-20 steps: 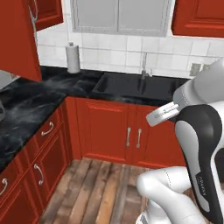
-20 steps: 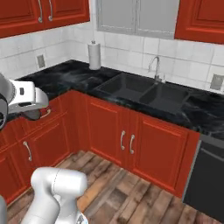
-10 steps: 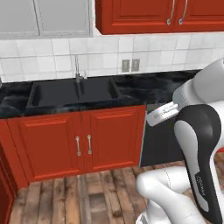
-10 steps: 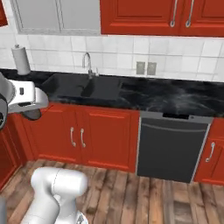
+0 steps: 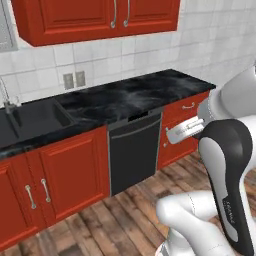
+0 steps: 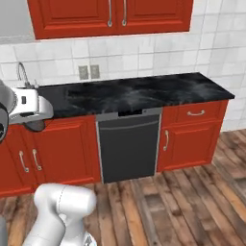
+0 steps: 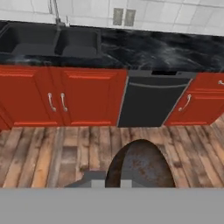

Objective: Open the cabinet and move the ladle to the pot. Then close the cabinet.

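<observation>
The cabinet [image 6: 110,17] hangs at 12 o'clock with both doors shut — two silver handles [image 6: 116,13] side by side in its middle. Under it runs the black counter [image 6: 139,91], with the dishwasher [image 6: 128,144] below. There is a dark, rounded object at the gripper, but whether the gripper is clenched or released, I cannot tell.

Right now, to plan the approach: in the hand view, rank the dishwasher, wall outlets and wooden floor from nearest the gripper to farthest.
1. Wooden floor, just ahead and below.
2. Dishwasher, ahead, slightly right.
3. Wall outlets, on the tiles behind the counter.
</observation>
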Available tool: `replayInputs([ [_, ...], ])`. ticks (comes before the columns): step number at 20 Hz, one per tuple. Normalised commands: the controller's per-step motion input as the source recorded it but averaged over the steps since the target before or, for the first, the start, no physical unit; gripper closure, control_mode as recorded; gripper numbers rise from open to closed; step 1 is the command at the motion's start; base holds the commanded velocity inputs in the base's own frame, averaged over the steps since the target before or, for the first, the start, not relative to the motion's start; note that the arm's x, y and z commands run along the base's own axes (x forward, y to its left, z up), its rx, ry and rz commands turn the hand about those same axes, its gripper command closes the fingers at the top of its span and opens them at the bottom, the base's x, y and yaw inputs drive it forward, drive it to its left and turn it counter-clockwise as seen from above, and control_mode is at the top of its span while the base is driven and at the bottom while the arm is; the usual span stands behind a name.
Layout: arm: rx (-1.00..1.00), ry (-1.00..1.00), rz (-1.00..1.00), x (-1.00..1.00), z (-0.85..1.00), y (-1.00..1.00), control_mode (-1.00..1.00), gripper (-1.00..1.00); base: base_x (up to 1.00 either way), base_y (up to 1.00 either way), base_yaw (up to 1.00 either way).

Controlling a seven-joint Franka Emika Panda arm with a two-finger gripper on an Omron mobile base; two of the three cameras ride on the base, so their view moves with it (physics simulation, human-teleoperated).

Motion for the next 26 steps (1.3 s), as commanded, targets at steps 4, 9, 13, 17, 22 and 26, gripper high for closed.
replayInputs([
  [4, 0.0, 0.0, 0.0, 0.0, 0.0, 0.0, 1.0, 1.0, 0.0, -0.32, -0.63],
  [9, 0.0, 0.0, 0.0, 0.0, 0.0, 0.0, 1.0, 1.0, 0.0, -0.32, -0.63],
  [13, 0.0, 0.0, 0.0, 0.0, 0.0, 0.0, 1.0, 1.0, 0.0, -0.34, -0.62],
  [17, 0.0, 0.0, 0.0, 0.0, 0.0, 0.0, 1.0, 1.0, 0.0, -0.35, -0.61],
  [22, 0.0, 0.0, 0.0, 0.0, 0.0, 0.0, 1.0, 1.0, 0.0, -0.34, -0.61],
  [26, 0.0, 0.0, 0.0, 0.0, 0.0, 0.0, 1.0, 1.0, 0.0, -0.33, -0.61],
])
